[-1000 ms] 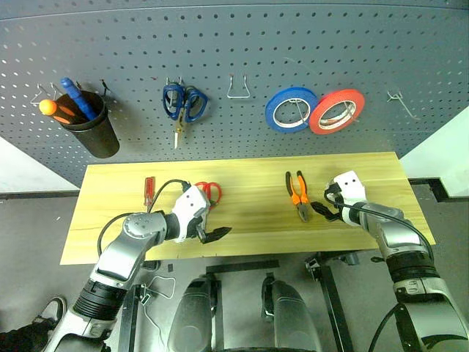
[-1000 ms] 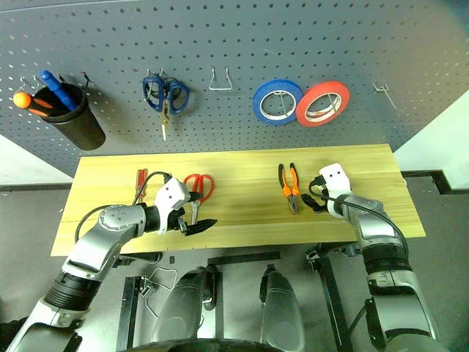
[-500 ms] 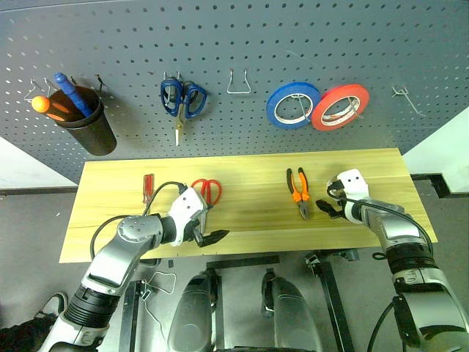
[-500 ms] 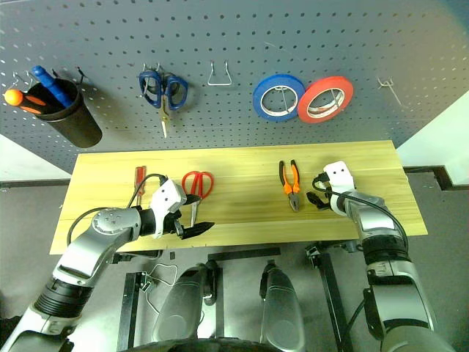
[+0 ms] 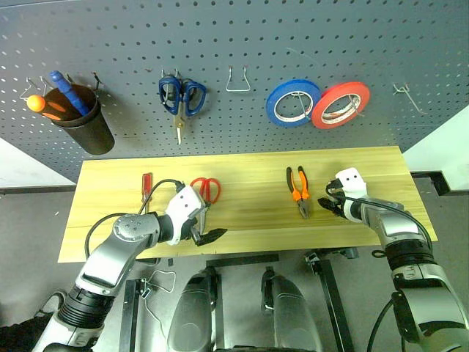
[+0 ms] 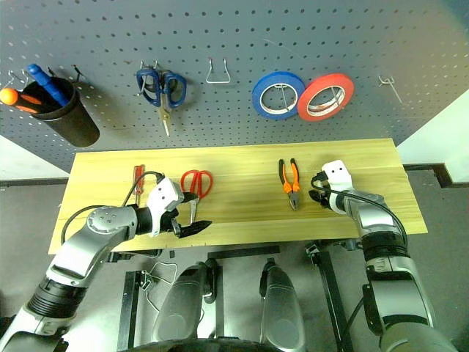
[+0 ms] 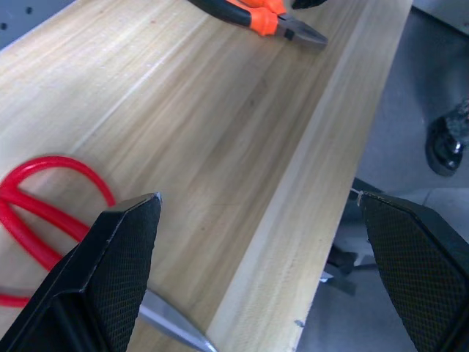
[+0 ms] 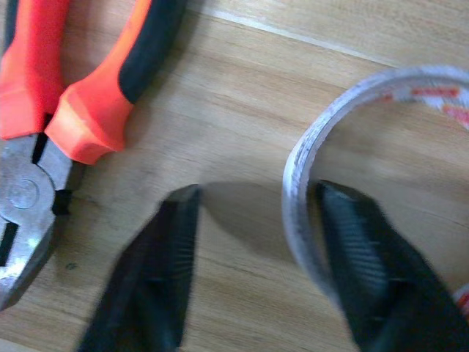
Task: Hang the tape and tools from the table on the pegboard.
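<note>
On the right half of the table, the tape lies flat on the wood, just beside the pliers. The right gripper straddles the roll's wall: one finger sits inside the wide hole, the other outside, toward the pliers. A gap shows between the outer finger and the wall, so the fingers are partly drawn in but whether they already pinch the roll cannot be told.

Handling, as a judgement: the roll should be light and fairly stiff, though its thin wall may flex under a hard squeeze and its smooth side may slip. The wall is the correct place to grip, leaving the hole free for a hook on the pegboard. Lying flat, the roll's axis points up; it must be turned to face the board before hanging.

The pliers lie with the long axis running front to back, orange handles toward the pegboard, steel nose toward the table's front edge. The red scissors lie likewise, loops toward the board and blades toward the front; the screwdriver lies parallel, near the left end.

The left gripper hangs over the front edge by the scissors' blades, fingers spread wide and empty.
</note>
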Action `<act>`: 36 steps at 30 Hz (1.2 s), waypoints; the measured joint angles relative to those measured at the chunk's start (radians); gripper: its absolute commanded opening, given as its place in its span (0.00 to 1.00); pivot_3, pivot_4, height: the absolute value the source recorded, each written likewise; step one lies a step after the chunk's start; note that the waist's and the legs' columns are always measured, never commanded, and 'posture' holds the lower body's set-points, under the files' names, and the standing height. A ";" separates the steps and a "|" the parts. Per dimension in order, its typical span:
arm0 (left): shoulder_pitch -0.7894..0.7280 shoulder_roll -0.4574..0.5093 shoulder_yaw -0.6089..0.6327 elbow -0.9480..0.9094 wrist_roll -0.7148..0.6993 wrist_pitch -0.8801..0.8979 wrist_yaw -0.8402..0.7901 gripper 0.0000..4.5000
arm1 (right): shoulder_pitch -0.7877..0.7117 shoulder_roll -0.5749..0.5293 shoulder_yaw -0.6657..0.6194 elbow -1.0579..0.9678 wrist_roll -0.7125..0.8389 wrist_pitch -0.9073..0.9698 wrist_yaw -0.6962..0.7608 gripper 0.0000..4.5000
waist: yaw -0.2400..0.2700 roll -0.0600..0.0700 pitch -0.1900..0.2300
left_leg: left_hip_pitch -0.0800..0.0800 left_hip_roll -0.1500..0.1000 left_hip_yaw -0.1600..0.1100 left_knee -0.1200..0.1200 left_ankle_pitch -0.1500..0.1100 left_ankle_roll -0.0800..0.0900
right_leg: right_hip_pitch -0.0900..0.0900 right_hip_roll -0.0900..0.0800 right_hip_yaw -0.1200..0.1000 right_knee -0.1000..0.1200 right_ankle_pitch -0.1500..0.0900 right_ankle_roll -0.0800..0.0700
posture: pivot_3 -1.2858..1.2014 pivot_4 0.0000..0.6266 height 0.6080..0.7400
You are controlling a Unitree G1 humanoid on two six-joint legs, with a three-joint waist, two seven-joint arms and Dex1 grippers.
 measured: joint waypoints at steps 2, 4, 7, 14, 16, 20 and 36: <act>-0.002 0.000 0.003 0.000 0.000 0.000 0.000 1.00 | 0.000 0.001 0.000 0.000 0.000 -0.005 -0.001 0.17 | 0.000 0.000 0.000 | 0.000 0.000 0.000 0.000 0.000 0.000 | 0.000 0.000 0.000 0.000 0.000 0.000 | 0.56 0.57 0.82; -0.006 0.000 0.004 0.000 0.000 0.000 0.000 1.00 | 0.001 0.002 -0.002 0.000 0.000 -0.011 -0.009 0.01 | 0.001 0.000 0.000 | 0.000 0.000 0.000 0.000 0.000 0.000 | 0.000 0.000 0.000 0.000 0.000 0.000 | 0.56 0.57 0.82; -0.013 0.000 0.006 0.000 -0.010 0.001 0.000 1.00 | 0.016 0.003 -0.010 -0.008 0.002 -0.029 -0.019 0.01 | 0.002 0.000 0.001 | 0.000 0.000 0.000 0.000 0.000 0.000 | 0.000 0.000 0.000 0.000 0.000 0.000 | 0.56 0.57 0.82; -0.042 0.000 0.013 0.013 -0.019 -0.002 -0.001 1.00 | 0.135 0.002 -0.077 -0.141 0.032 -0.041 -0.046 0.01 | 0.002 0.001 0.001 | -0.001 0.000 0.000 -0.001 0.000 0.000 | -0.001 0.000 0.000 0.000 0.000 0.000 | 0.55 0.56 0.82; -0.047 -0.001 0.015 0.022 -0.019 -0.004 0.000 1.00 | 0.191 0.002 -0.107 -0.242 0.052 -0.018 -0.058 0.01 | 0.001 0.001 0.002 | -0.001 0.000 0.001 -0.001 0.000 0.000 | -0.001 0.000 0.000 0.000 0.000 0.001 | 0.55 0.54 0.82; -0.064 -0.014 0.021 0.035 -0.025 -0.025 0.000 1.00 | 0.280 -0.009 -0.176 -0.425 0.082 0.030 -0.083 0.01 | 0.001 0.002 0.002 | -0.001 0.000 0.001 -0.001 0.000 -0.001 | -0.001 -0.001 0.000 0.000 0.000 0.001 | 0.54 0.52 0.82; -0.176 -0.140 0.132 0.072 -0.195 -0.272 -0.109 1.00 | 0.374 -0.078 -0.532 -0.928 0.182 0.286 -0.214 0.01 | -0.002 0.003 0.002 | -0.002 -0.001 0.002 0.000 0.001 -0.002 | -0.002 -0.001 0.001 -0.001 0.001 0.004 | 0.53 0.51 0.82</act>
